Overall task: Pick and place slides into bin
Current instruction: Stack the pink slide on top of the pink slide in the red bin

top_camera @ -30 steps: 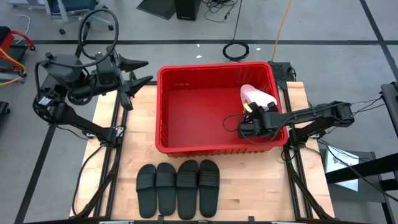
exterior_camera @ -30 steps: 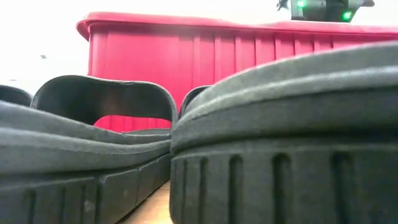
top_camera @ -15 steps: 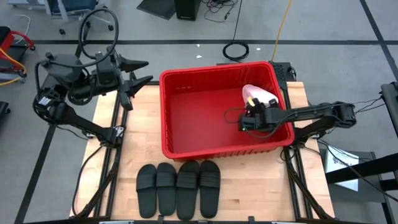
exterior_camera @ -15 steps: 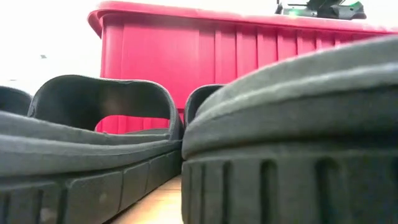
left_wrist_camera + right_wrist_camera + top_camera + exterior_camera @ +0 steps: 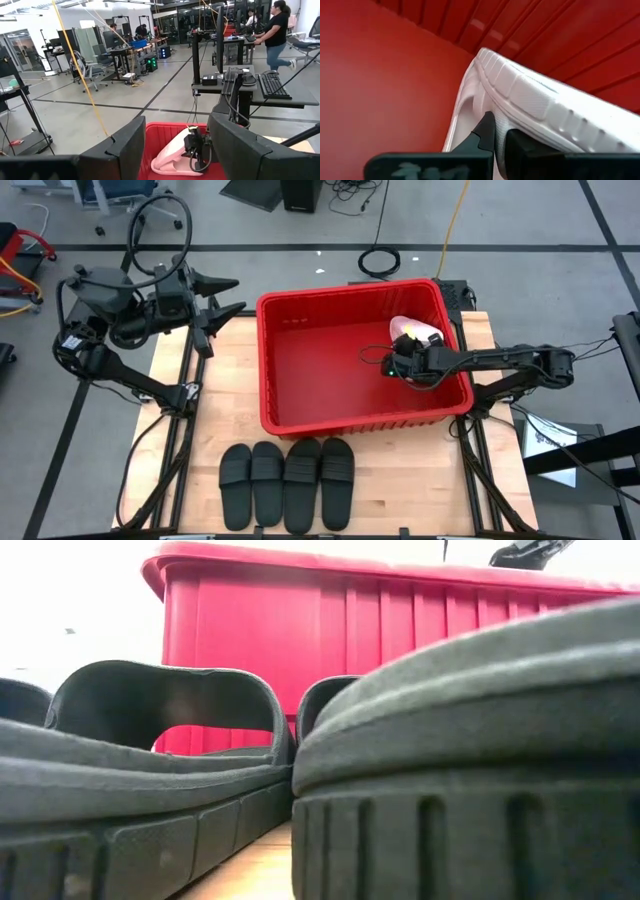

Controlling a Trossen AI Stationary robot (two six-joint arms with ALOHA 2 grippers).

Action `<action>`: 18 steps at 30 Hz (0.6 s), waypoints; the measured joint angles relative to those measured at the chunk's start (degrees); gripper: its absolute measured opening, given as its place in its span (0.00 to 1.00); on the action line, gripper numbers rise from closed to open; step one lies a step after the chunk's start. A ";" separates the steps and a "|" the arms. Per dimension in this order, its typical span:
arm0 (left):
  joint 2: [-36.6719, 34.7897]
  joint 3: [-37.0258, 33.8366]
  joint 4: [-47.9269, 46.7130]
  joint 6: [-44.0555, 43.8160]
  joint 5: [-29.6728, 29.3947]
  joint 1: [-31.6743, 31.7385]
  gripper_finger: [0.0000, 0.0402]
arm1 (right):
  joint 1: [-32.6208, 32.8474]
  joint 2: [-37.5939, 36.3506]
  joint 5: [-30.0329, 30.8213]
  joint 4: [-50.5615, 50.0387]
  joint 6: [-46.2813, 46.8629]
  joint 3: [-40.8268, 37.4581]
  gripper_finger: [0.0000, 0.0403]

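Note:
The red bin [image 5: 340, 370] stands on the table's far half. A pale pink slide [image 5: 415, 330] leans on its side in the bin's far right corner, sole out, against the ribbed wall [image 5: 530, 30]. It also shows in the left wrist view [image 5: 172, 155]. My right gripper [image 5: 400, 358] is inside the bin, shut, its tips [image 5: 499, 136] at the slide's sole. A second pink slide does not show. Several black slides [image 5: 287, 483] lie side by side, soles down, at the near edge. My left gripper [image 5: 222, 298] waits open beyond the far left corner. My right gripper touches the pink slide's ribbed sole edge [image 5: 507, 107] with its shut fingertips, coming from the bin's middle. Whether any of the slide is caught between them cannot be told. The slide stays tilted against the bin wall, its lower edge on the bin floor.
In the low view the black slides [image 5: 460, 740] fill the foreground, in front of the bin's near wall [image 5: 350, 630]. Bare wood [image 5: 215, 390] lies left of the bin. People and desks show in the room beyond [image 5: 275, 30].
My right gripper has moved inside the bin toward the table's far edge, up to the pink slide. The bin has slid a little toward the table's right edge. The black slides have shifted slightly.

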 joint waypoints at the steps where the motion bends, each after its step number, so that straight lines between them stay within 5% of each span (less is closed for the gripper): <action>1: 0.00 0.00 -0.23 0.01 -0.01 0.01 0.56 | 0.01 -0.01 -0.30 0.00 -0.01 -0.49 0.01; 11: 0.00 0.00 -0.63 0.02 -0.02 0.02 0.56 | 0.76 -2.22 -5.61 -0.57 0.09 -1.13 0.09; 18: 0.00 -0.02 -0.63 0.02 -0.02 0.00 0.56 | 0.70 -4.24 -8.75 -1.48 0.08 -1.22 0.27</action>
